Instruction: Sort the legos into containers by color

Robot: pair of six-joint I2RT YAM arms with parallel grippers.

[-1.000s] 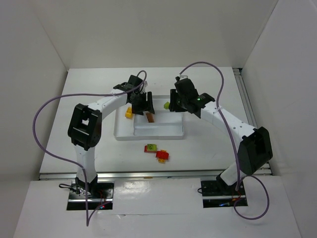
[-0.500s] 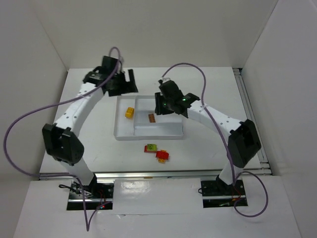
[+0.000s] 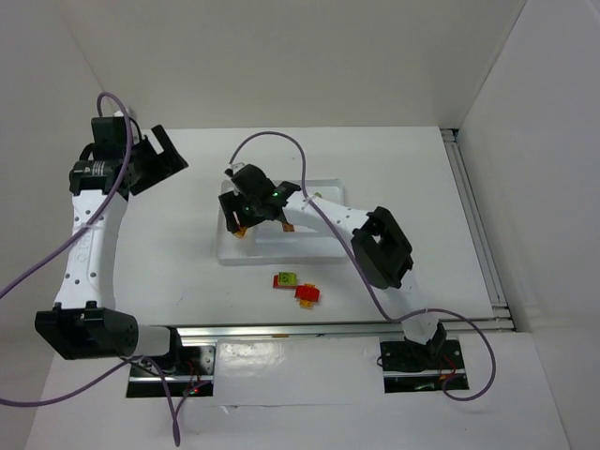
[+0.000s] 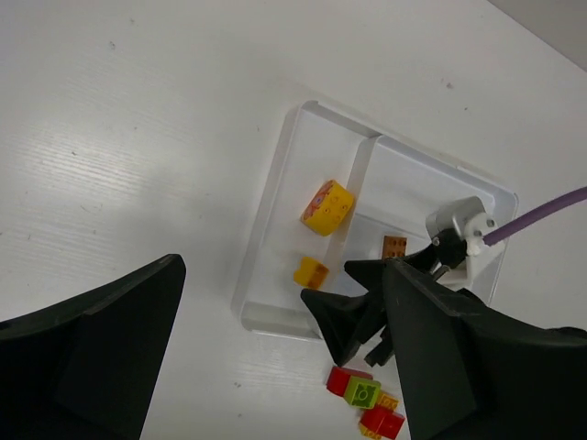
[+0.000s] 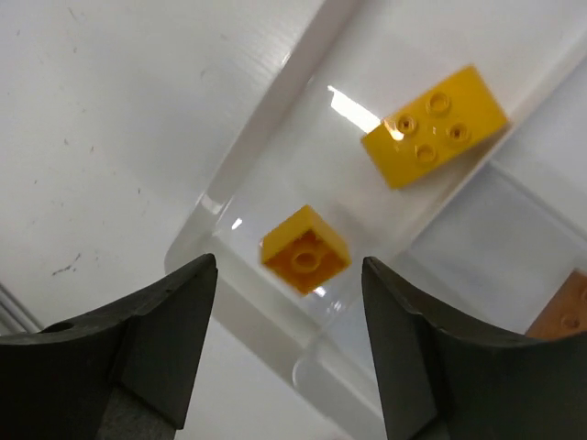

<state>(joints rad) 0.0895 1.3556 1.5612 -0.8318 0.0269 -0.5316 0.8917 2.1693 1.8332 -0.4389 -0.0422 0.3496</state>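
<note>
Left claw (image 3: 161, 157): spread wide, well apart from tray (image 4: 275, 236).
Right claw (image 5: 286, 275): spread, above small orange brick (image 5: 304, 249) lying in tray.

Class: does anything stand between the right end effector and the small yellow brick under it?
Nothing visible does: the small yellow brick lies uncovered in the tray, below the right end effector's open fingers.

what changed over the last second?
Left pincer pulled off the tray to the far left, open. Right pincer crossed left to the tall section, opened and dropped a small orange brick beside the yellow brick. Yellow brick and table stacks unmoved.
</note>
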